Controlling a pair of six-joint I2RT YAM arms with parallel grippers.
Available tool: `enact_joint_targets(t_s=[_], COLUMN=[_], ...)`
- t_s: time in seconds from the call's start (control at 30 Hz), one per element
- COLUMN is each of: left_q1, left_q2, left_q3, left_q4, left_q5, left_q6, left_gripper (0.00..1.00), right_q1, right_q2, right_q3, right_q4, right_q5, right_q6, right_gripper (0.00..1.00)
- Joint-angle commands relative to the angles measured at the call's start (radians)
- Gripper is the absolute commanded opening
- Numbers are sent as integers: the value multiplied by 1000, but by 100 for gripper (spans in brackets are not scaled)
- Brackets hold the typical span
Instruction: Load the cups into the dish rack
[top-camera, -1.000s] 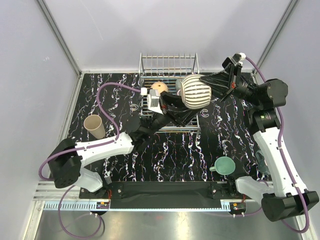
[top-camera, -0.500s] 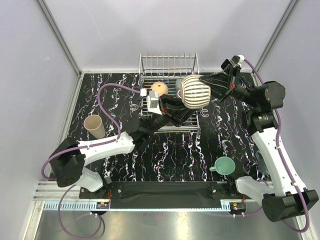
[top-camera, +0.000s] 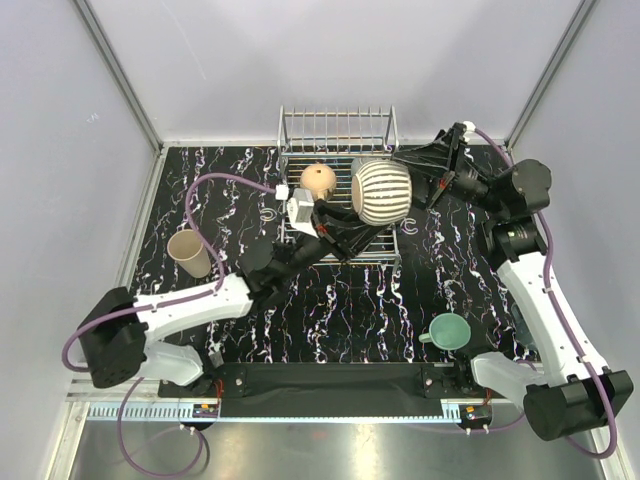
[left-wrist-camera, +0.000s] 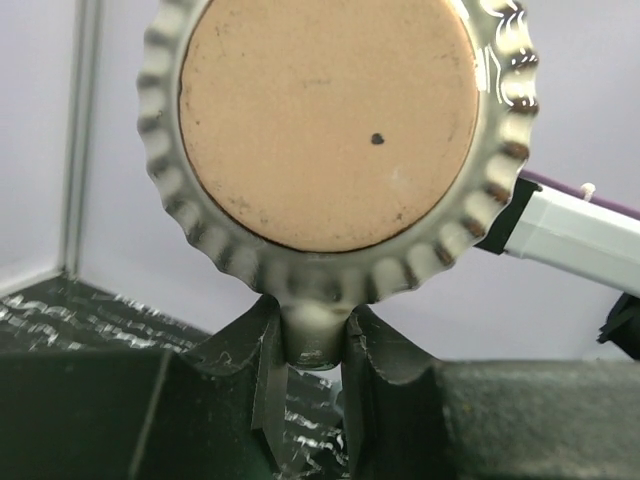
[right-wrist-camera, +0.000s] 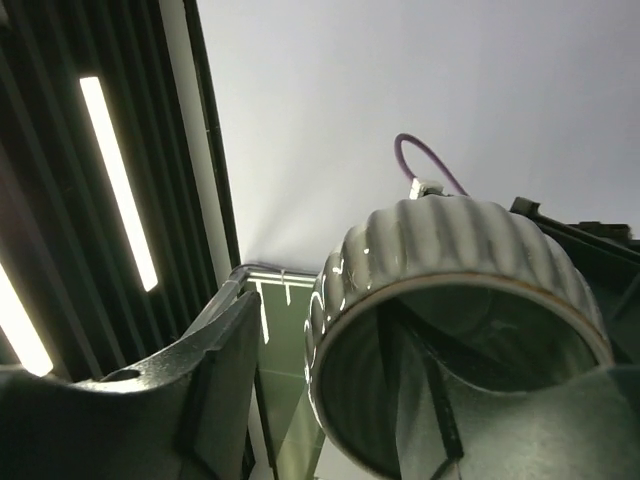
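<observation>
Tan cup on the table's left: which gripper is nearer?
Left. The left gripper is over the silver wire rack, right of the tan cup; the right gripper, farther right.

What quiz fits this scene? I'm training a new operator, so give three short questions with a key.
1. Which cup rests in the dish rack?
2. True or false: the left gripper is shut on the ribbed cup.
3. Where is the teal cup? A in the dish rack; B on the table near the right arm's base; C in the left gripper.
Key: 1 the beige cup; 2 true; 3 B.
</observation>
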Motion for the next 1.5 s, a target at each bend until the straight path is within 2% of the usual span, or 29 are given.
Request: enact_joint_targets(t_s=[0.0, 0.07, 0.13, 0.17, 0.2, 0.27, 0.3, 0.37, 0.47, 0.5, 0.53, 0.63, 0.73, 0.8, 0.9, 1.03, 1.47], left_q1=[9, 12, 12, 12, 12, 12, 12, 12, 12, 12, 12, 13, 18, 35, 52, 85, 196], left_q2=[-106, -135, -187, -208, -225, -268, -275, -304, -339, -341, -341, -312, -229, -164, -65, 23, 251], left_q3=[-16, -31, -33, -27, -21, 8, 19, 27, -1, 2, 5, 33, 117, 185, 246, 300, 400], left_q4=[30, -41, -119, -221, -272, -443, -501, -622, -699, -726, -756, -848, -952, -1084, -1141, -1193, -1219], left_q5=[-84, -131, -179, -220, -269, -308, -351, -386, -455, -478, -493, -532, -535, -566, -580, -598, -514], left_q6=[37, 60, 92, 103, 116, 172, 196, 216, 241, 248, 254, 277, 282, 270, 248, 204, 139], left_gripper=[0, 0, 0, 0, 0, 0, 0, 0, 0, 0, 0, 0, 0, 0, 0, 0, 0], right_q1=[9, 9, 9, 9, 9, 4, 3, -18, -49, -61, -63, -63, -63, -63, -65, -65, -65], right_q2=[8, 11, 9, 9, 9, 19, 26, 54, 71, 72, 77, 78, 60, 49, 29, -1, -20], right_q3=[-33, -50, -54, -53, -45, -30, -12, 7, 56, 103, 131, 200, 222, 220, 208, 197, 213], right_q4=[-21, -26, -99, -133, -224, -329, -436, -530, -754, -891, -956, -1122, -1205, -1240, -1264, -1274, -1299], right_q5=[-8, -5, 0, 1, 4, 10, 15, 24, 121, 221, 281, 490, 662, 760, 846, 892, 940], right_q6=[-61, -85, -162, -195, -238, -395, -507, -628, -887, -959, -1087, -1255, -1347, -1380, -1427, -1444, -1484], right_gripper=[59, 64, 69, 70, 71, 76, 78, 83, 87, 90, 91, 92, 92, 92, 92, 93, 93])
